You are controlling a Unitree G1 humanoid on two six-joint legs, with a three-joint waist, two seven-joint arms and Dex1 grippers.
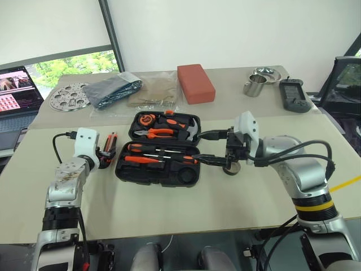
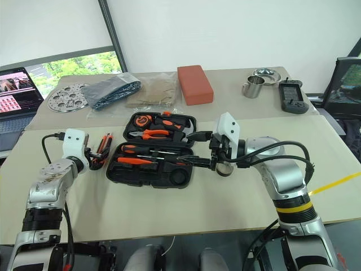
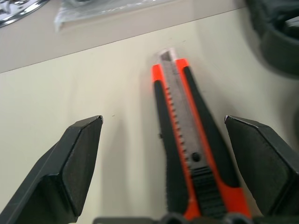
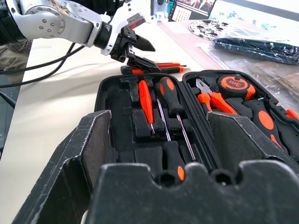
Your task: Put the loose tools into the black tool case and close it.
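Orange and black, the utility knife (image 3: 189,154) lies flat on the pale table (image 1: 169,209) between the two fingers of my left gripper (image 1: 105,155), whose jaws stand wide apart to either side of it and clamp nothing. The knife sits just beside the left end of the black tool case (image 1: 158,175), which lies open with both halves flat on the table. In the nearer half, two screwdrivers with orange-and-black handles (image 4: 169,95) and a thin all-orange screwdriver (image 4: 146,100) lie side by side in their slots. My right gripper (image 1: 223,160) hangs at the case's right end, pointing across it, its fingers spread and empty, with a small dark tape roll (image 1: 231,168) just below it on the table. The farther half holds pliers (image 1: 153,133), a hammer (image 1: 186,129) and a round tape measure (image 1: 148,119). Beyond the case lie a red block (image 1: 195,83), clear plastic bags (image 1: 141,90), a perforated metal disc (image 1: 69,96), a steel cup (image 1: 255,86) and a black handheld device (image 1: 293,96).
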